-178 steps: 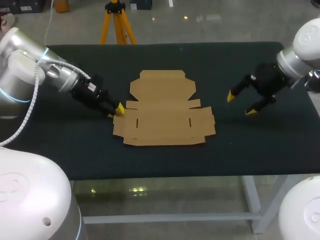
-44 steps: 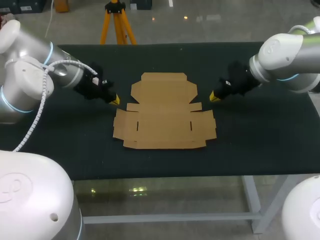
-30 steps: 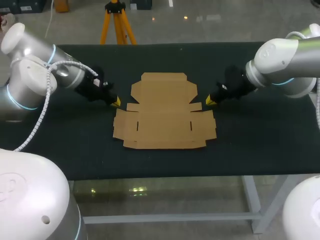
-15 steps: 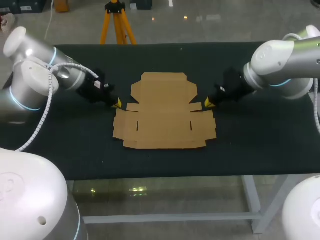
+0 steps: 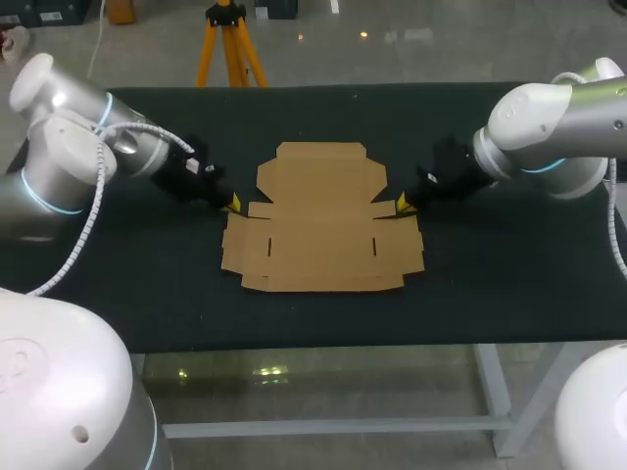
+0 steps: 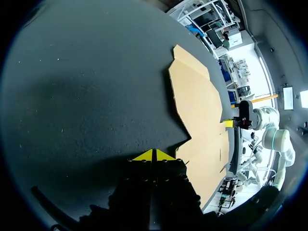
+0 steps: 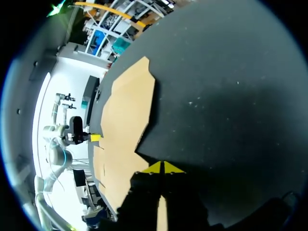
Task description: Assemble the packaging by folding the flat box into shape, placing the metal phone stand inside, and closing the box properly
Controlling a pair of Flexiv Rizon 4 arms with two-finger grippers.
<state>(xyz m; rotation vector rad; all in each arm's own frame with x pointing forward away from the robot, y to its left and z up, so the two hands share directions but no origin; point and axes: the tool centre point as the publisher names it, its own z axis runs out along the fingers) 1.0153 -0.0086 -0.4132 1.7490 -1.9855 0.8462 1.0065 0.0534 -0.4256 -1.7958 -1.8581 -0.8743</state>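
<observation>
A flat brown cardboard box blank (image 5: 321, 217) lies unfolded in the middle of the black table (image 5: 519, 264). My left gripper (image 5: 233, 203) rests shut at the blank's left edge, by the notch above its left side flap. My right gripper (image 5: 403, 203) sits shut at the matching notch on the right edge. In the left wrist view the shut yellow tips (image 6: 153, 155) lie low on the cloth just short of the cardboard (image 6: 199, 108), with my other gripper (image 6: 229, 123) across it. The right wrist view mirrors this: tips (image 7: 162, 167) beside the cardboard (image 7: 126, 120). No phone stand is in view.
An orange tripod (image 5: 227, 39) stands behind the table's far edge. The table's front edge runs below the blank, with open black cloth on both sides of it.
The right gripper has come inward and down to the blank's side notch, the left has shifted a little toward the back along the blank's left edge, and both have closed. The cardboard has shifted slightly toward the table's front edge.
</observation>
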